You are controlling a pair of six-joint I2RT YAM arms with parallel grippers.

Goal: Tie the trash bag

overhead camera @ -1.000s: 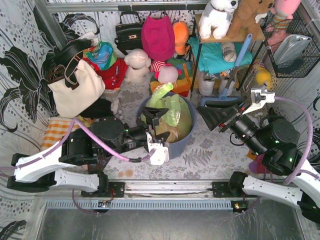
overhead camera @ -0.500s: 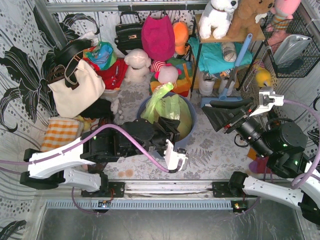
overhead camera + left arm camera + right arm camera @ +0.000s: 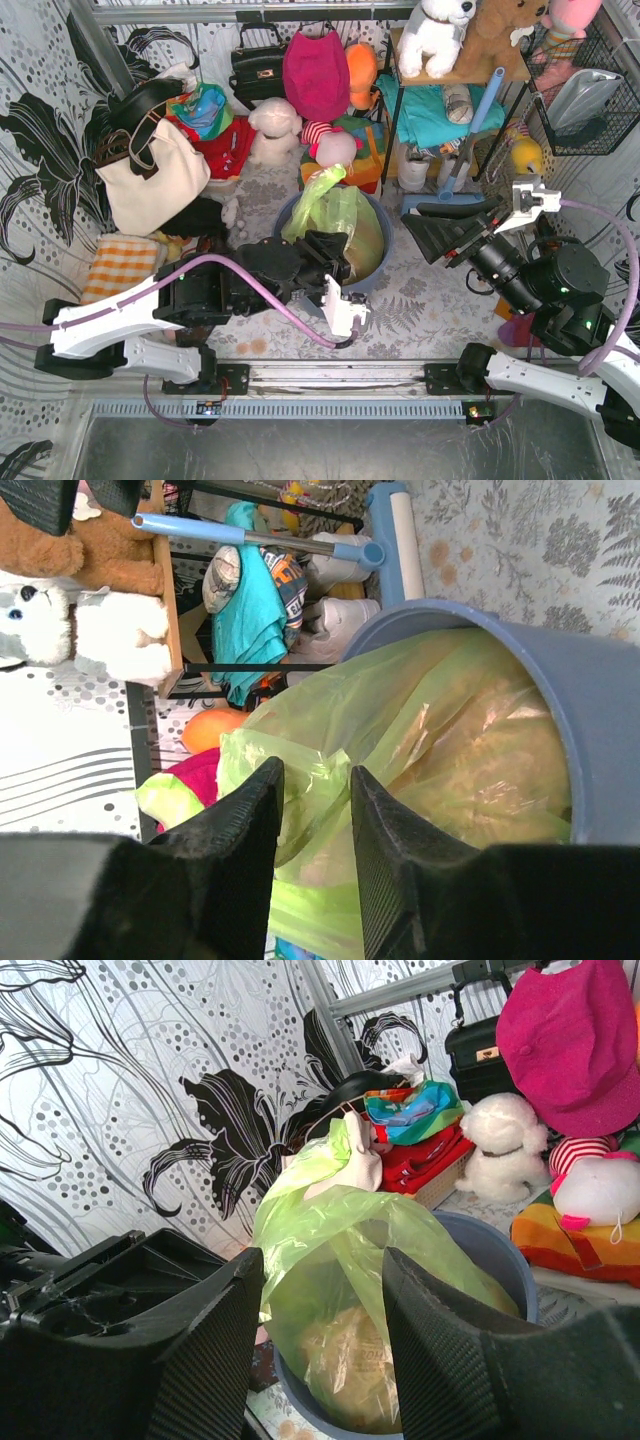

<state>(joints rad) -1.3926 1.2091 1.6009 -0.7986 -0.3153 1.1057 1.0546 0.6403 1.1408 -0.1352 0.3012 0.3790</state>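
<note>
The trash bag (image 3: 340, 212) is thin lime-green plastic with tan crumpled paper showing through. It stands in a blue-grey round bin (image 3: 384, 250) at the table's middle, its loose top sticking up at the back left. My left gripper (image 3: 322, 252) is at the bin's near side. In the left wrist view the left gripper (image 3: 315, 775) is open, with the bag (image 3: 420, 730) seen through the gap and the bin (image 3: 600, 700) on the right. My right gripper (image 3: 432, 232) is open and empty, right of the bin. In the right wrist view it (image 3: 322, 1255) frames the bag (image 3: 340, 1240) from a distance.
A magenta cap, a black handbag (image 3: 258, 65) and plush toys line the back. A white tote (image 3: 150, 178) lies at the left. A shelf with a blue broom handle (image 3: 478, 112) stands at the back right, a wire basket (image 3: 585, 95) at the far right.
My left arm has swung right from the bin's near-left side to its near side, then eased back slightly. My right gripper has barely moved. The bag's top stands about as before.
</note>
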